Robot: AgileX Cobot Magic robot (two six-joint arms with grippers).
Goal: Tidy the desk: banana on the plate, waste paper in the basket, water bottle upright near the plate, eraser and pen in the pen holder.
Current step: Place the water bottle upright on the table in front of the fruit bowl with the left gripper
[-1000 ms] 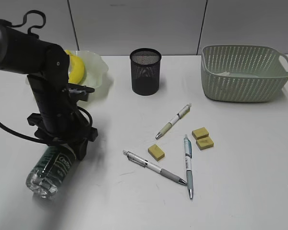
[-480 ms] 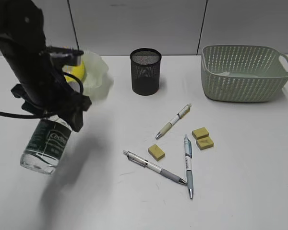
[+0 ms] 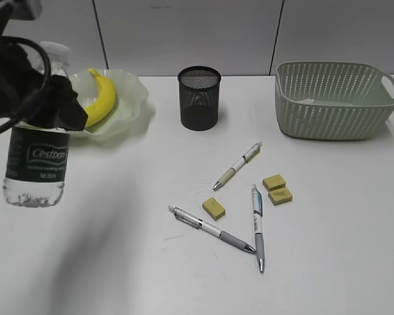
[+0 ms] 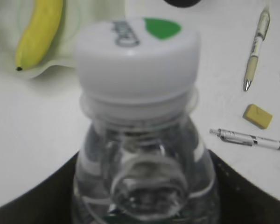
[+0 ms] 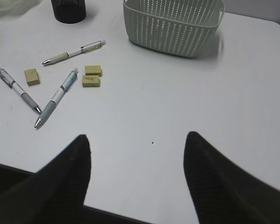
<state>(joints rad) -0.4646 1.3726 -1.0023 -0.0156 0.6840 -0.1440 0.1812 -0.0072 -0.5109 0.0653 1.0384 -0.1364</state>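
Holding the water bottle (image 3: 36, 154) upright and clear of the desk (image 3: 151, 275), your left gripper (image 3: 43, 105) clamps its upper body — the plate (image 3: 128, 105) sits just behind-right. Your right gripper (image 5: 135, 154) hangs open, empty.

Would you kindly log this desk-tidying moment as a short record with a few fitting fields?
left gripper: jaws shut on the water bottle, held upright, apparently clear of the desk
right gripper: open, holding nothing
banana: in the plate
pen holder: upright, contents not visible
basket: at the desk's back right; something pale inside, unclear
pens: three loose on the desk
erasers: three loose on the desk
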